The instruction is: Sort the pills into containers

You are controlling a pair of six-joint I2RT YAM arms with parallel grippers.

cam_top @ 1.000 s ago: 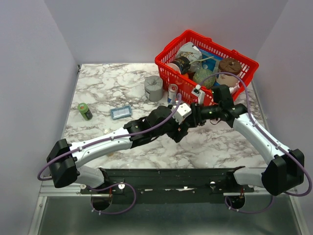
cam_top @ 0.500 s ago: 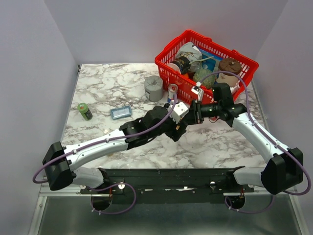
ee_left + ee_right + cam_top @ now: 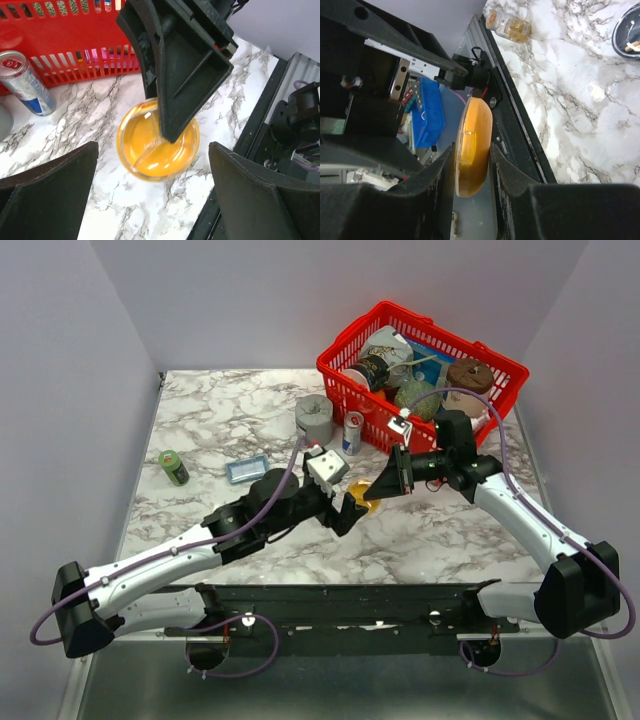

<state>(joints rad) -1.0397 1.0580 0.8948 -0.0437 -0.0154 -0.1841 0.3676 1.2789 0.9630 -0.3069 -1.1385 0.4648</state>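
Pinching the orange dish (image 3: 145,150) by its rim with the right gripper (image 3: 472,148), both fingers closed across it, tipped up on edge and seemingly off the marble. Keeping the left gripper (image 3: 154,165) spread wide, gripping nothing, just beside that dish. Guessing at a carry-and-place step here, so: hold the squeeze steady, roll the wrist to level the dish before lowering, set down gently on bare marble near the dark-lined dish (image 3: 620,27), and swing clear of those open left fingers. Probably a slick rim, so no jerks. Around all this: white-and-grey marble table (image 3: 220,420), drink can (image 3: 352,432) and grey cylinder (image 3: 315,418) by a packed red basket (image 3: 372,405), plain pale walls.
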